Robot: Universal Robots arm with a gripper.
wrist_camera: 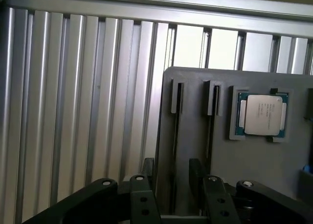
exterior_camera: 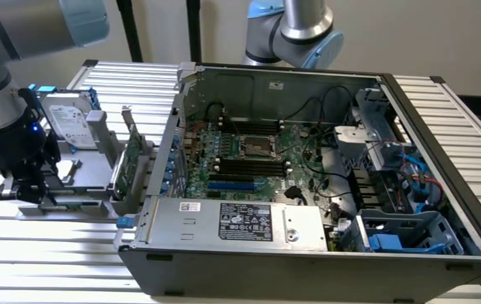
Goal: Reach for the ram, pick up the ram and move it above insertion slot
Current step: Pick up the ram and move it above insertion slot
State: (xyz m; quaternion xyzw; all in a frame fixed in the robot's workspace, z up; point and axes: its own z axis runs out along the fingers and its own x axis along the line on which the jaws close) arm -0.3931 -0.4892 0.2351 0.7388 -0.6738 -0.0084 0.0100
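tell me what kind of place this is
Probably a robotics lab for computer assembly: an open PC case on a slatted aluminium table, a racked hard drive, a robot arm.

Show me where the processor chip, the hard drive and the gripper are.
processor chip (wrist_camera: 260, 115), wrist view, centre of its silver lid.
hard drive (exterior_camera: 65, 120), exterior view, on its white label.
gripper (wrist_camera: 172, 165), wrist view, midway between its two fingertips.

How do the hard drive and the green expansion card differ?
The hard drive is a silver block with blue rails; the expansion card is a thin green board. The hard drive leans back showing its labelled face; the expansion card stands on edge. The expansion card sits nearer the computer case than the hard drive. Both rest in the grey holder outside it.
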